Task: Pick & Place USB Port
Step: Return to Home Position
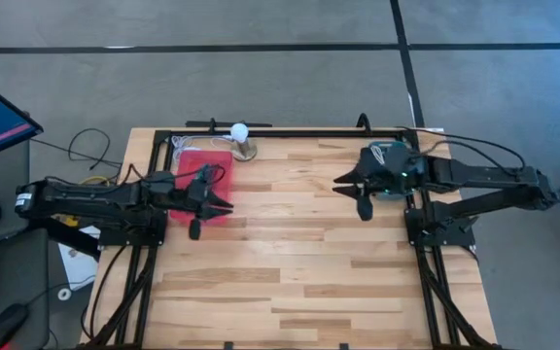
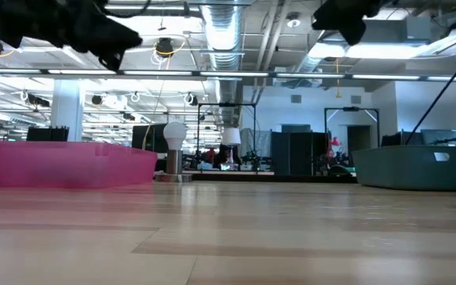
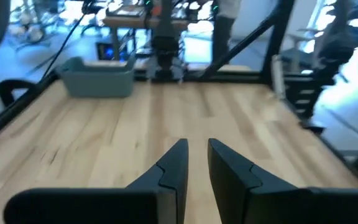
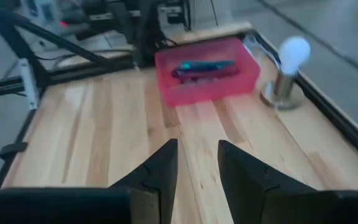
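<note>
The bench (image 1: pixel 290 262) carried a bin on each side. The pink bin (image 4: pixel 207 74) sat under the left arm and held a blue patterned cable (image 4: pixel 205 64) with something darker beside it. The blue bin (image 3: pixel 98 78) sat under the right arm, its inside hidden. Both hands hung high and empty: the left hand (image 3: pixel 197 144) above the pink bin with fingers narrowly parted, the right hand (image 4: pixel 197 144) spread wider. An arm dipping while folding home could clip a bin rim, or the small bulb lamp (image 4: pixel 286 71) just beside the pink bin.
</note>
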You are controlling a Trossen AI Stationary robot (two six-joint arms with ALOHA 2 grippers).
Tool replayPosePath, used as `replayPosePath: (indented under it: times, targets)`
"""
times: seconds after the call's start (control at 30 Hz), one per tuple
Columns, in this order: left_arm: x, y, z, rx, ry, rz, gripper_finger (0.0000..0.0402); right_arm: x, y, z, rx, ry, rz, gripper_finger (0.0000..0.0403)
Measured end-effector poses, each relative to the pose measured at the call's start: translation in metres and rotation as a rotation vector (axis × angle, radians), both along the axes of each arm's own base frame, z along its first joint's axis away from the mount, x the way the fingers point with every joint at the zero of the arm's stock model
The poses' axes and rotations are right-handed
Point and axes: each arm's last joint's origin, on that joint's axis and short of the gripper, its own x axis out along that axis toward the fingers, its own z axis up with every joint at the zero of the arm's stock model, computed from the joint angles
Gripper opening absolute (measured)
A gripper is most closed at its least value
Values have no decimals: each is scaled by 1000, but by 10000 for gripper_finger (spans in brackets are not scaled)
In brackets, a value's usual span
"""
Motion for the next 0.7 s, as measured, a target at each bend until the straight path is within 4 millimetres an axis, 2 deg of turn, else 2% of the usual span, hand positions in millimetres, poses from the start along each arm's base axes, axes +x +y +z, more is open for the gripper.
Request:
replayPosePath:
  times: [0.13, 0.33, 0.5, 0.7]
  targets:
    - [-11, -2, 8, 8, -66, -49, 62, -18, 8, -10, -22, -121, 69, 107]
    - [-30, -6, 17, 68, -171, -160, 62, -47, 13, -38, 25, -267, 169, 107]
    - [-43, -7, 14, 59, -146, -161, 62, -70, 14, -51, 29, -361, 194, 107]
    - [-57, -7, 2, 69, -209, -160, 62, -96, 15, -58, 8, -457, 204, 107]
